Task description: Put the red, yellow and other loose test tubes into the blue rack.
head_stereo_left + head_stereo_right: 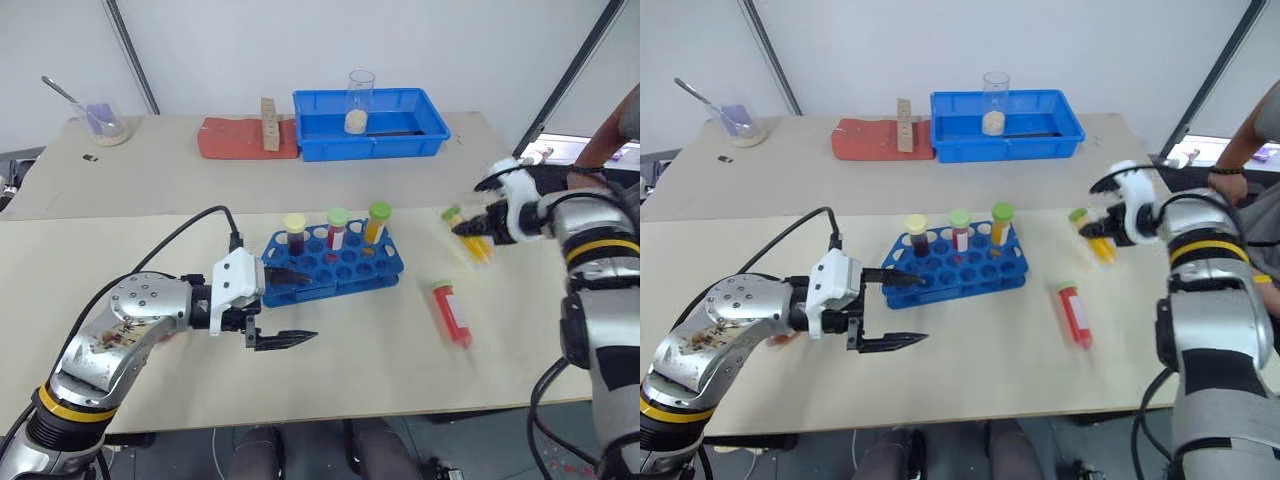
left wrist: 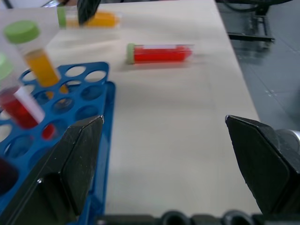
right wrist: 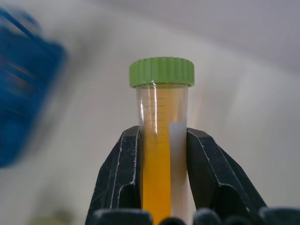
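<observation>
Pale tabletop (image 1: 380, 370) under white walls, and on it the blue rack (image 1: 335, 262) sits near the middle with three capped tubes standing along its far row — a dark one with a cream cap (image 1: 294, 233), a red one with a green cap (image 1: 338, 228) and a yellow-orange one with a green cap (image 1: 377, 221). To the rack's right a loose red tube (image 1: 452, 312) lies flat on the table. Further right, the right gripper (image 3: 161, 187) has its fingers clamped on a yellow-orange, green-capped tube (image 3: 160, 140), lifted clear of the table. The left gripper (image 1: 287, 306) hangs wide open and empty — one finger at the rack's near-left corner. Behind stand a deep blue tray (image 1: 370, 140), a red block (image 1: 245, 138) and a glass beaker (image 1: 105, 122).
</observation>
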### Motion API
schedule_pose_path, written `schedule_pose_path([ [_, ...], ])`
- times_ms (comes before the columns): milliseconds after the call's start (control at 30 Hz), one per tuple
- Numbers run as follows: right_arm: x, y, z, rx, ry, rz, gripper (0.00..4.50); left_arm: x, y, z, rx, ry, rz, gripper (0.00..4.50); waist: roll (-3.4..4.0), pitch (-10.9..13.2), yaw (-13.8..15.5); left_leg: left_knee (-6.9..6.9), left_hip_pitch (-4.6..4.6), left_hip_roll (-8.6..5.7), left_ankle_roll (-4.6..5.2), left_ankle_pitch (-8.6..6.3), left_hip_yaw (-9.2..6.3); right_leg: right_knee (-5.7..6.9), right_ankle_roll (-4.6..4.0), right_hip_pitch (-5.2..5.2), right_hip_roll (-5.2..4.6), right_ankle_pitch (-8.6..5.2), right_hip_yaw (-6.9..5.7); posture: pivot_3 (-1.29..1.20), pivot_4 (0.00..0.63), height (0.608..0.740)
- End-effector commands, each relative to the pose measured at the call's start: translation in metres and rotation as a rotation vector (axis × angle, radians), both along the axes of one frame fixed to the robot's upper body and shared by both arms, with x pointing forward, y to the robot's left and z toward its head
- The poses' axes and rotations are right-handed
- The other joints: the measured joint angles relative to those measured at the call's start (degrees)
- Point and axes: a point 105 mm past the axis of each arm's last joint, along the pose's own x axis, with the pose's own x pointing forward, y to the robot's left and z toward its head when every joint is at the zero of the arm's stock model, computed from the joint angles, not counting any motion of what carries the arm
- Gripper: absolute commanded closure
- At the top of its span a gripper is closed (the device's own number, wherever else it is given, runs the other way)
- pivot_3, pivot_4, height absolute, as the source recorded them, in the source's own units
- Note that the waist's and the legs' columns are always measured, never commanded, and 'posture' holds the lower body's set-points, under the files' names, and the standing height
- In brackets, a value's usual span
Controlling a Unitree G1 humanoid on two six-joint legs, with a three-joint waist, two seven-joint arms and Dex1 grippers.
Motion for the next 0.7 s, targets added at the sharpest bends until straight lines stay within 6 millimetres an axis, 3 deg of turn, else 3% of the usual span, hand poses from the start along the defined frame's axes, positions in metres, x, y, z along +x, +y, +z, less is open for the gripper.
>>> schedule_pose_path([
  [33, -0.042, 0.045, 0.038, 0.185, -0.239, 0.187, 3.56, 0.0, 0.002, 0.015, -0.069, -0.027, 0.005, 0.0, 0.0, 0.0, 0.7, -0.04, -0.01, 0.01, 0.01, -0.01, -0.06, 0.02, 0.01, 0.01, 0.02, -0.04, -0.03, 0.0, 0.15, 0.74],
  [133, -0.07, 0.07, 0.03, 0.193, -0.389, 0.203, 3.56, 0.003, 0.002, 0.023, -0.122, -0.03, 0.017, 0.0, 0.02, -0.01, 0.75, -0.01, 0.0, 0.02, 0.01, -0.01, 0.0, 0.08, 0.02, -0.04, 0.04, -0.05, 0.04, 0.0, 0.15, 0.74],
  [267, -0.085, 0.103, 0.022, 0.232, -0.534, 0.174, 3.56, 0.003, 0.003, 0.029, -0.15, -0.022, 0.008, 0.0, 0.03, 0.0, 0.74, 0.38, -0.01, 0.03, -0.02, 0.01, 0.02, 0.21, 0.4, 0.0, 0.05, -0.16, 0.04, 0.0, 0.15, 0.74],
  [467, -0.082, 0.122, 0.002, 0.244, -0.643, 0.097, 3.56, 0.001, 0.002, 0.027, -0.136, -0.014, -0.005, 0.0, 0.03, -0.01, 0.78, 0.54, 0.05, 0.04, -0.05, 0.03, 0.08, 0.15, 0.24, 0.09, 0.04, -0.11, 0.06, 0.0, 0.15, 0.74],
  [700, -0.065, 0.121, -0.016, 0.208, -0.716, 0.03, 3.56, 0.0, -0.002, 0.028, -0.137, -0.016, -0.013, 0.0, 0.02, -0.01, 0.76, 0.46, -0.02, 0.03, -0.04, 0.02, 0.07, 0.1, 0.27, 0.07, 0.04, -0.07, 0.06, 0.0, 0.15, 0.74],
])
